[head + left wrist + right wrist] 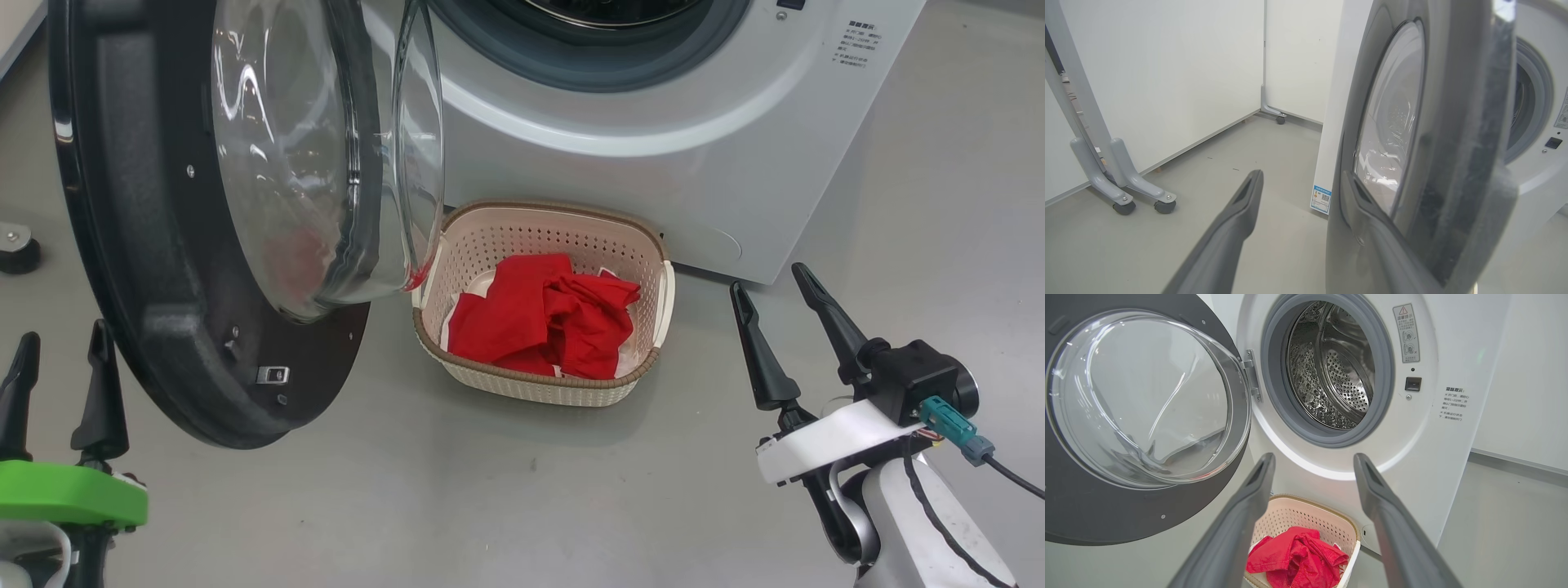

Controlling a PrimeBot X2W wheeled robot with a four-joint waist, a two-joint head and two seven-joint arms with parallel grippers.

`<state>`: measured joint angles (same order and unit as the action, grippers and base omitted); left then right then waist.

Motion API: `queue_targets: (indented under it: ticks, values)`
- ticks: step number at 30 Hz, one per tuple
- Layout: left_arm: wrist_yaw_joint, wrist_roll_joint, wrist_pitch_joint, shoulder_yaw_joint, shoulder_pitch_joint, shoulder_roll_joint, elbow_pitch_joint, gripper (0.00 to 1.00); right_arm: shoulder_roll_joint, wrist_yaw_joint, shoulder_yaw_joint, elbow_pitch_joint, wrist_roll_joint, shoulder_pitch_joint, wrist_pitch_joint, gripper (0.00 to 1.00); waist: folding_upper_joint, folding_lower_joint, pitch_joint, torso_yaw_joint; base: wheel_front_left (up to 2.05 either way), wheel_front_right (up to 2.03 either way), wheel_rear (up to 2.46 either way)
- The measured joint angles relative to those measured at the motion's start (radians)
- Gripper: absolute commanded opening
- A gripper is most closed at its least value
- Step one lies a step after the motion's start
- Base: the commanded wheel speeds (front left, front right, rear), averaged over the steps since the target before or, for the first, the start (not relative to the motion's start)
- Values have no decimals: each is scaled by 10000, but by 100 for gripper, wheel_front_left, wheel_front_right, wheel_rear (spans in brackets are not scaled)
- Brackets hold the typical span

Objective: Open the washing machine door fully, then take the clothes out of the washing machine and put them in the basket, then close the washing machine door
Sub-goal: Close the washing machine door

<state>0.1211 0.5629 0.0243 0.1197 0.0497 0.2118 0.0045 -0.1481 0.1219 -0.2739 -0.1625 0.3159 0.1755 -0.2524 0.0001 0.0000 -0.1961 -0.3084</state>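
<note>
Now we hold both jaws wide, our left gripper point(65, 331) just beside the open washing machine door point(122, 204), our right gripper point(767, 278) near the basket point(539, 208) holding the red clothes point(539, 318).

On the white front of the washing machine point(1425, 457), just right of the drum opening, a grey warning label point(1406, 332) is fixed. A red warning triangle is seen at its head, but the pictograms and characters below cannot be read. Lower, towards the right edge, a block of small dark print point(1453, 404) is set, equally illegible. At the side panel's lower corner a blue-and-white sticker point(1321, 199) with a QR code is stuck, and its wording cannot be made out.
</note>
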Motion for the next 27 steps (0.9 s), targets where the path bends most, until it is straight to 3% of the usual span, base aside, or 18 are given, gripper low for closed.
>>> queue_targets:
  ticks: [27]
  values:
    - [0, 17, 1104, -491, -1, 364, 1095, 100, 119, 0, 33, 6, -12, -19, 0, 100, 0, 0, 105, -4, 0, 0, 0]
